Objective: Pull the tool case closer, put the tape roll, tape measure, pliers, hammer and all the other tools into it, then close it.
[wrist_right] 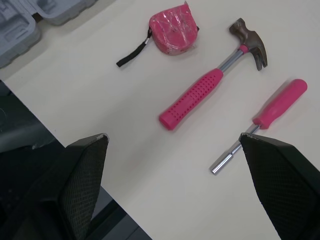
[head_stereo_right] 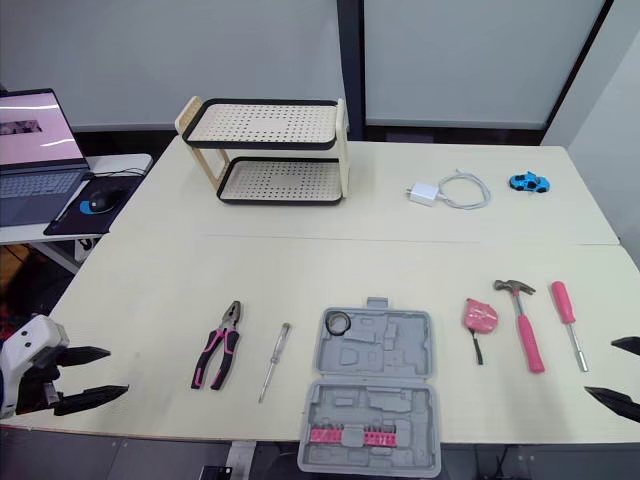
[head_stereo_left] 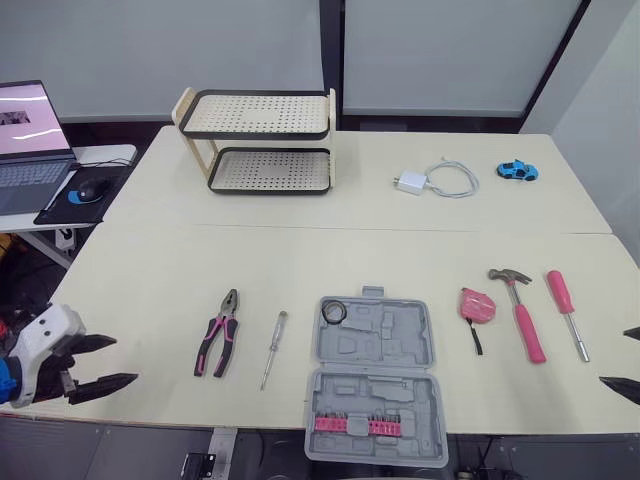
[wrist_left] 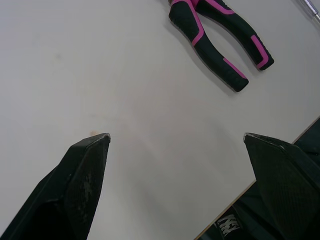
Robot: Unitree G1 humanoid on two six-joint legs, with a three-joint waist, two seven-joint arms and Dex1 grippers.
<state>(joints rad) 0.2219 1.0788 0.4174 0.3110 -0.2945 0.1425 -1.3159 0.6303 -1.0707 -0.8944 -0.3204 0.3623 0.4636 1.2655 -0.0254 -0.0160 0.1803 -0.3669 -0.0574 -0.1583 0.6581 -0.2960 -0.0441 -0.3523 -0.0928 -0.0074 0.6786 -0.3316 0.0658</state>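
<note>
Nearest of all, the left gripper (head_stereo_left: 118, 362) and the right gripper (head_stereo_left: 618, 358) hang over the near corners of the cream table (head_stereo_left: 300, 250), each with its two black, tapering fingers spread wide and pinching nothing. Between them, at the near edge, the tool case (head_stereo_left: 375, 375) lies open and flat: grey moulded plastic with shaped recesses, and a strip of pink bits (head_stereo_left: 358, 424) clipped into the half closest to the edge. It seems to be as close as it needs to be, so I judge the pulling step done. A small black ring, which I take for the tape roll (head_stereo_left: 333, 312), already sits in a corner recess of the far half. Everything else is outside the case. On the robot's left lie the pliers (head_stereo_left: 218, 332), steel-nosed with black and pink rubbery handles, and just beside them a thin metal screwdriver (head_stereo_left: 273, 348). On the right lie the tape measure (head_stereo_left: 477, 305), a rounded, glossy pink body with a black wrist strap; the hammer (head_stereo_left: 522, 310), with a dark claw head, a bright shaft and a dimpled pink grip; and a pink-handled driver (head_stereo_left: 567, 312) with a steel socket tip. Five tools remain to be packed, then the lid must be shut.
</note>
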